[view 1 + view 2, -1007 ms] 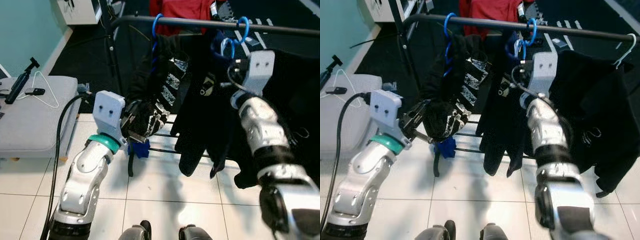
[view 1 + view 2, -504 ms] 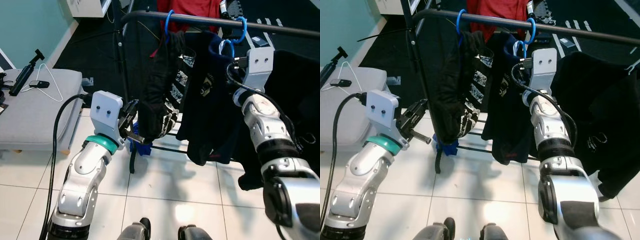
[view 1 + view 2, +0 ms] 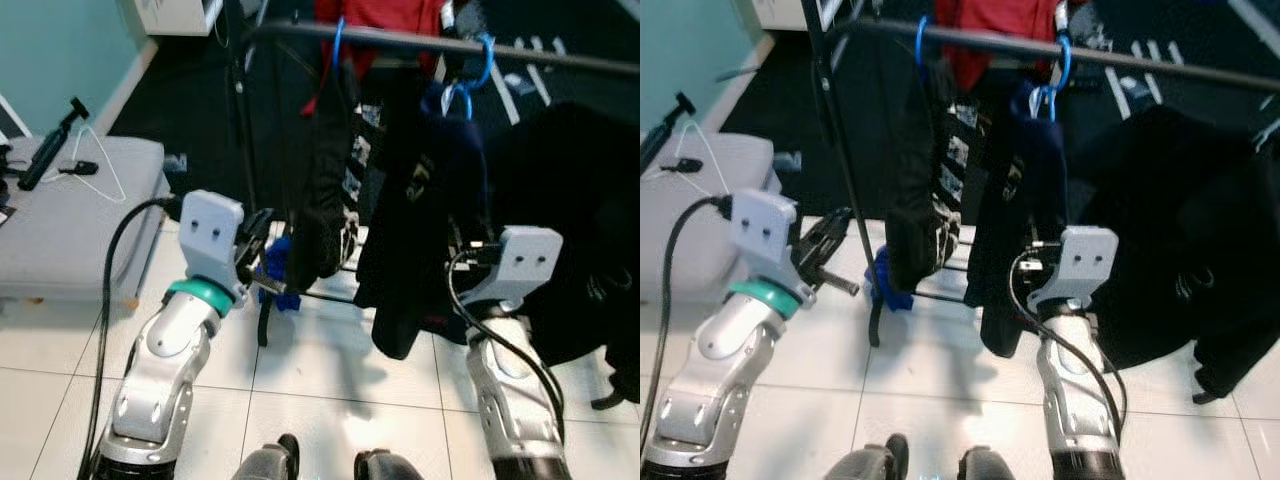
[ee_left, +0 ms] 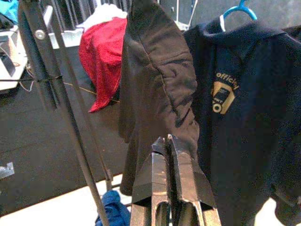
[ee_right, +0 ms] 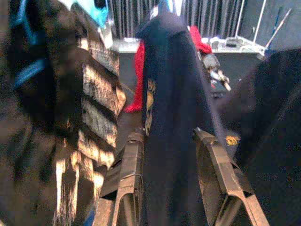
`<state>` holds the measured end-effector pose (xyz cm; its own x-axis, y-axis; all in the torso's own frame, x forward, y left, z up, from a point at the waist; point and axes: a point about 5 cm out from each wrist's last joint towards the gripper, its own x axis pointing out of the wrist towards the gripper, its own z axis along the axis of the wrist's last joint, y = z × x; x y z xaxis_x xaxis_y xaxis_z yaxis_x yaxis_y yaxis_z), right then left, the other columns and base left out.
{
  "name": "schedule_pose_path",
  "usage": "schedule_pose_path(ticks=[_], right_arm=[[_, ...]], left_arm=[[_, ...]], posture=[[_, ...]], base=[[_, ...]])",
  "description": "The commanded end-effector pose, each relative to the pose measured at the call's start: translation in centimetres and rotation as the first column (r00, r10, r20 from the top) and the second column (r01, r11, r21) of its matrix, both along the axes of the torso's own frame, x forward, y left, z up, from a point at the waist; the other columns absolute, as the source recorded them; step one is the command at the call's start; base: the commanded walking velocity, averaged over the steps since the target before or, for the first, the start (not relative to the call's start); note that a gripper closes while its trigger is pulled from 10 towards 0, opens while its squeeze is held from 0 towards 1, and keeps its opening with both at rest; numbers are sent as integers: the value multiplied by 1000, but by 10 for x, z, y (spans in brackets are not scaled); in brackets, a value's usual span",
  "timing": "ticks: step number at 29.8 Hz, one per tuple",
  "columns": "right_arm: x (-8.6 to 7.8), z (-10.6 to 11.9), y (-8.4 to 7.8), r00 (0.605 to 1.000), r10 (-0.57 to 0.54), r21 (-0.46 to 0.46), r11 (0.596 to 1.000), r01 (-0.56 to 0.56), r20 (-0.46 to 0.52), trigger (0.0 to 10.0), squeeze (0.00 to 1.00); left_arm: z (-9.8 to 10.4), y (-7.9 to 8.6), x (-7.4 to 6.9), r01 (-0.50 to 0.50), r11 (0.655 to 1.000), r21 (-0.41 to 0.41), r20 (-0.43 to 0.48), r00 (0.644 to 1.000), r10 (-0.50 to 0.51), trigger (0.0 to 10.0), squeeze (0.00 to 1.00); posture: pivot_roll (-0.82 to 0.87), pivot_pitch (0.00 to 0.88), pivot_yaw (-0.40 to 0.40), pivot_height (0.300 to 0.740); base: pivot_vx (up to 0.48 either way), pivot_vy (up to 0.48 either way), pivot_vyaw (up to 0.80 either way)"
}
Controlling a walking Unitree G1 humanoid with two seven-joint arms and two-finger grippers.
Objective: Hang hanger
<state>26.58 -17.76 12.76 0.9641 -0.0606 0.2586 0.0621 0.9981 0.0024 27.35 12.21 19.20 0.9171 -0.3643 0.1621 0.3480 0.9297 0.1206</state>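
Left wrist view looks along the left gripper [image 4: 170, 141], whose two black fingers lie pressed together with no gap, their tips just in front of a black garment [image 4: 157, 89] hanging edge-on. Whether they touch the cloth cannot be told. Beside that garment hangs a navy shirt [image 4: 235, 117] with a gold emblem, on a blue hanger [image 4: 240, 8]; on the garment's other side stand the rack's dark post [image 4: 44, 70] and a red cloth [image 4: 103, 61] farther back.

Right wrist view shows the right gripper [image 5: 171, 155] spread wide, its fingers [image 5: 129, 174] standing either side of the navy shirt's [image 5: 176, 113] hanging edge (the cloth sits in the gap, not pinched). Next to it is the black garment's white-patterned side [image 5: 99, 117], a face the left wrist view never catches.

From the head, the rail [image 3: 520, 50] runs across the top, and everything places off it. Two blue hooks sit on it: one [image 3: 338, 40] carrying the black garment [image 3: 325, 200], another [image 3: 480, 62] carrying the navy shirt [image 3: 420, 230]. More black clothes [image 3: 570, 220] hang farther along the rail on the robot's right. The left gripper [image 3: 262, 245] is well below the rail beside the black garment's lower part; the right arm's wrist housing [image 3: 525, 260] is low, beside the navy shirt's lower part. Away from the rail on the left, a grey couch [image 3: 60, 230] holds a white wire hanger [image 3: 100, 175].
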Motion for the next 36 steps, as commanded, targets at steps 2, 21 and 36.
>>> schedule_pose_path(ticks=[2, 21, 36], right_arm=[[-11, -25, -2, 997, -16, -18, 1000, 14, -81, 10000, 0], [-40, -154, -9, 774, 26, 10, 1000, -25, -633, 10000, 0], [-85, -202, -12, 532, 58, 55, 998, -21, -845, 10000, 0]], left_arm=[[-12, 0, -2, 10, 1000, 17, -35, 999, -10, 10000, 0], [-223, 49, -52, -104, 934, 342, -637, 705, 311, 10000, 0], [-259, 62, -83, -91, 921, 379, -719, 598, 355, 10000, 0]], posture=[[-86, 114, 72, 740], [-117, 64, 41, 740], [-87, 37, 32, 740]], base=[[0, 0, 0], [0, 0, 0], [0, 0, 0]])
